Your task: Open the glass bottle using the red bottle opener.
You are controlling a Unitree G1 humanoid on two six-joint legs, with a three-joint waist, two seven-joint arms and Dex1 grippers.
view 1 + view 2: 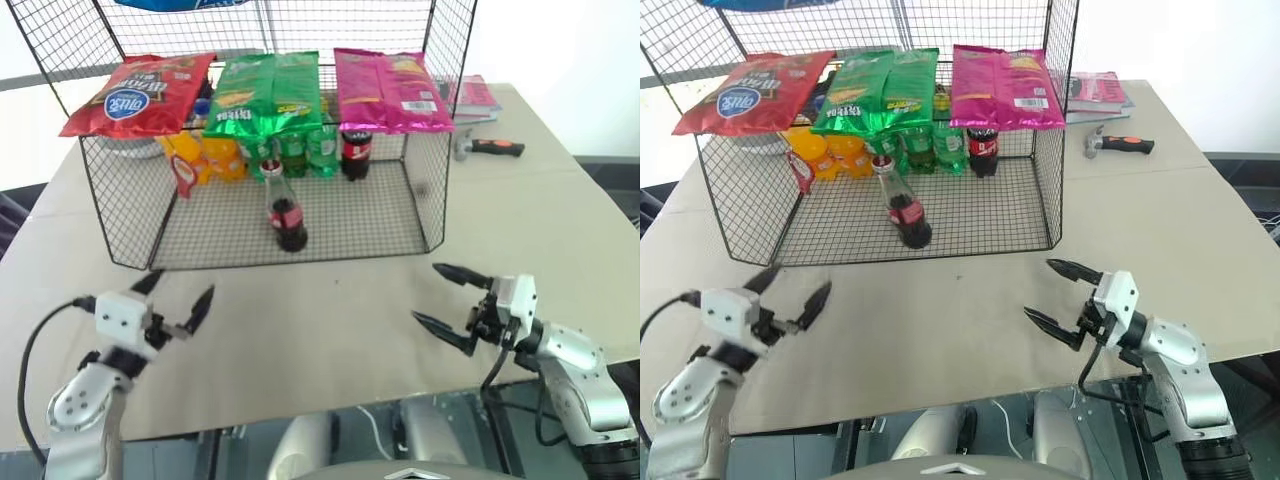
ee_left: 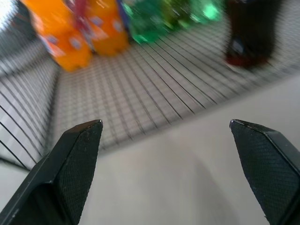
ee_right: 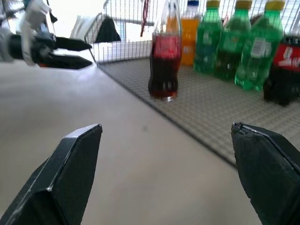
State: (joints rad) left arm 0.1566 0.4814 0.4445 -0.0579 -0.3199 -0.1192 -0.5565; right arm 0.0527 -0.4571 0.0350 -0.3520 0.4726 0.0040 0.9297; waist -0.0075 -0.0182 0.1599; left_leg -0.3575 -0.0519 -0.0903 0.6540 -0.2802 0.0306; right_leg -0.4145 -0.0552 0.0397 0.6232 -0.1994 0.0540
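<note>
The glass bottle (image 1: 285,212) stands upright on the wire shelf's (image 1: 400,243) mesh floor, near its open front edge, with the red bottle opener (image 1: 184,176) hanging on the left side of the cage, apart from it. Both the left gripper (image 1: 180,303) and right gripper (image 1: 451,303) hover wide and empty over the table (image 1: 330,330). A hurried reach could tip the tall, narrow bottle, or snag a finger in the mesh. Behind it crowd orange bottles (image 1: 205,155), green bottles (image 1: 300,150) and a dark soda bottle (image 1: 356,152); chip bags (image 1: 270,90) overhang above, limiting approach from the top. A hammer (image 1: 487,147) lies off right.
</note>
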